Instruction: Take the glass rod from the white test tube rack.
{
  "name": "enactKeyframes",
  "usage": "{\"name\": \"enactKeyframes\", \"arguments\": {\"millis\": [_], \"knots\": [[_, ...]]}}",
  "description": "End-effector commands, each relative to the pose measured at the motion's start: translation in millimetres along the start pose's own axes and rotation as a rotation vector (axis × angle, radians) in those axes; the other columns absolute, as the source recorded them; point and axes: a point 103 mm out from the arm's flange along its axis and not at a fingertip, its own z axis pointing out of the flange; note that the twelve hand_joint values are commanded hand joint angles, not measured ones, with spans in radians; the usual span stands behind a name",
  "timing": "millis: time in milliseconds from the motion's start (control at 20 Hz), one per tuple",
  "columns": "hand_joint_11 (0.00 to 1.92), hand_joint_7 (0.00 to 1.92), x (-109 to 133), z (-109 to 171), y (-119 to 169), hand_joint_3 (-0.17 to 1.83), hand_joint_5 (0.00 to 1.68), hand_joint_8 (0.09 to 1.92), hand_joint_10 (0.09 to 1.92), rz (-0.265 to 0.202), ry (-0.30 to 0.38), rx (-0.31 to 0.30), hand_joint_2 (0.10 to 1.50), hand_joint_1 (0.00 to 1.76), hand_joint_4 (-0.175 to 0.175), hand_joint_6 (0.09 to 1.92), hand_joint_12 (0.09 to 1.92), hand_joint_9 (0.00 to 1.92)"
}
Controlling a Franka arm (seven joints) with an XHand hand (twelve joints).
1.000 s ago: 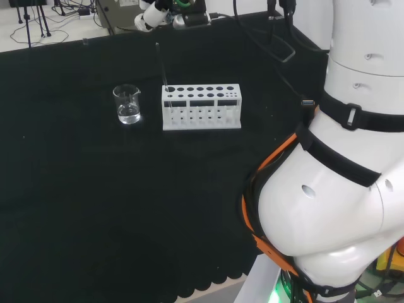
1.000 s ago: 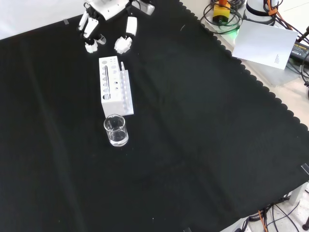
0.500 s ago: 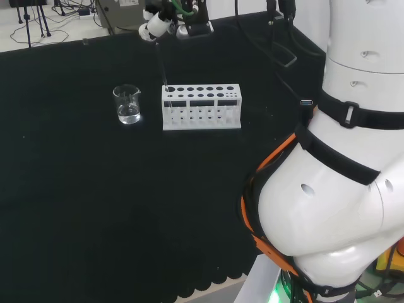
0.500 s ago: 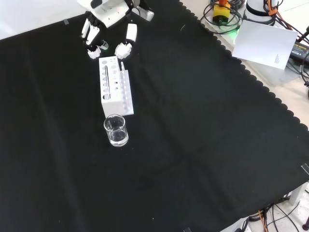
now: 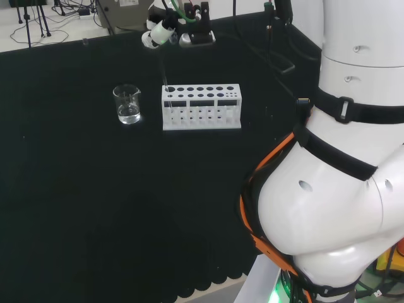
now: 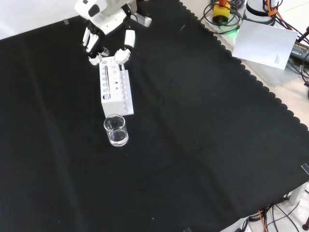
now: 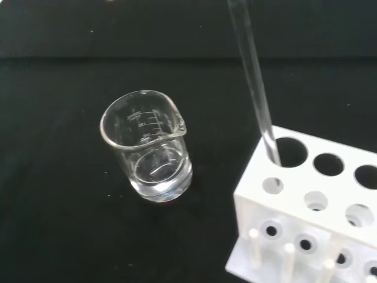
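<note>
The arm's links (image 5: 334, 208) are big, rounded, glossy white shells, each with a small round hole in its side. Black bands (image 5: 353, 113) ring the joints, one carrying a small buckle-like clip. An orange cable (image 5: 252, 189) with black wiring curves along the lower link. The hand (image 6: 104, 21) has a white shell, and its fingers (image 6: 126, 41) are white segments with black at the joints.

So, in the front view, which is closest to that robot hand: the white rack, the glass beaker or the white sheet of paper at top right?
1. White test tube rack: right below the hand, whose fingertips hang over its far end.
2. Glass beaker: just past the rack's near end, lower in the view.
3. White paper: off the cloth, far right.
</note>
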Motion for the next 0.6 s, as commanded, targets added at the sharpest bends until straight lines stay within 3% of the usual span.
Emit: {"name": "enactKeyframes", "arguments": {"millis": [50,600], "knots": [[0.72,0.9,-12,19,7,0.63,0.4,0.99,0.93,-0.003,0.014,0.042,0.84,0.67,-0.175,1.05,1.29,1.16],[0.76,0.93,-15,32,14,0.62,0.41,1.01,0.94,-0.005,-0.059,0.067,0.85,0.67,-0.175,1.06,1.28,1.2]]}}
